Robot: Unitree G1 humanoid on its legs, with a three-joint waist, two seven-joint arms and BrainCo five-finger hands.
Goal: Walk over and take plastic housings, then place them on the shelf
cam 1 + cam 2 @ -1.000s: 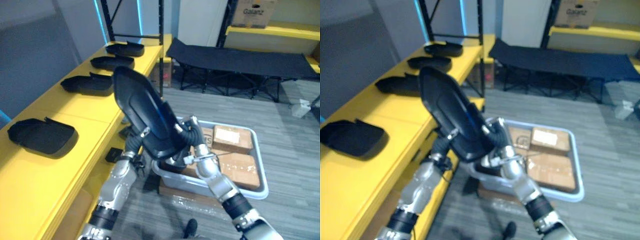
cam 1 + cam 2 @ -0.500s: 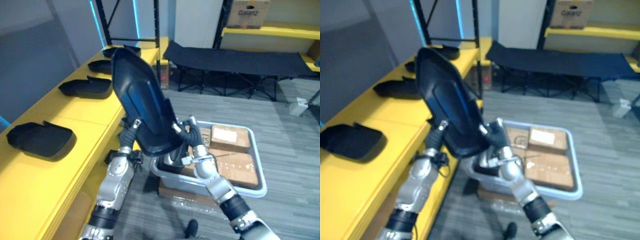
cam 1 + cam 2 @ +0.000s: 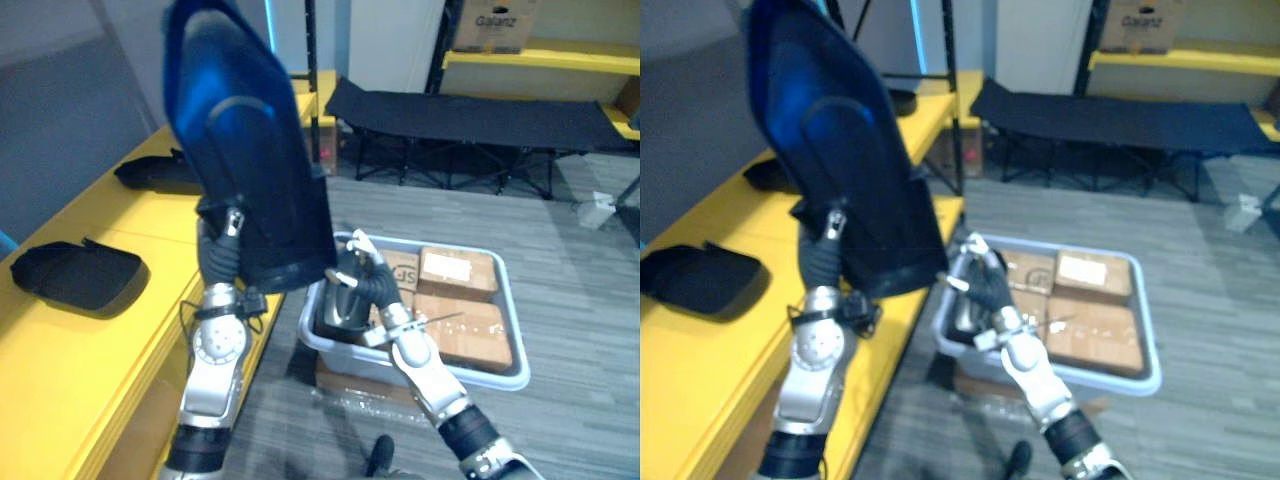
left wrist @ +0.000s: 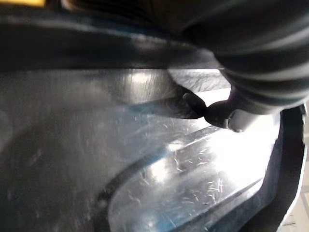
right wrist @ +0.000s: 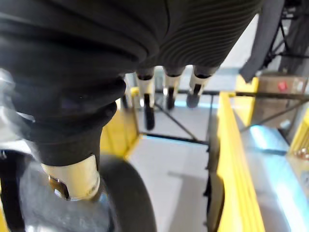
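Observation:
A large dark plastic housing (image 3: pixel 250 150) stands upright and high over the front edge of the yellow shelf (image 3: pixel 100 330). My left hand (image 3: pixel 222 245) grips its lower edge from beneath; in the left wrist view a fingertip (image 4: pixel 227 117) presses against the housing's glossy inside (image 4: pixel 145 169). My right hand (image 3: pixel 362 278) hangs apart from it, to its lower right over the tray, with straight fingers (image 5: pixel 168 84) holding nothing. Four more housings lie on the shelf, one near (image 3: pixel 80 275) and the others farther back (image 3: pixel 150 172).
A grey tray (image 3: pixel 420 372) on the floor holds cardboard boxes (image 3: pixel 460 335) and a dark part (image 3: pixel 338 308) at its left end. A black folding cot (image 3: pixel 470 115) stands behind it. Black shelf uprights (image 3: pixel 312 60) rise at the shelf's far end.
My left hand has raised the housing and swung it left toward the shelf. My right hand has let go of it and straightened its fingers.

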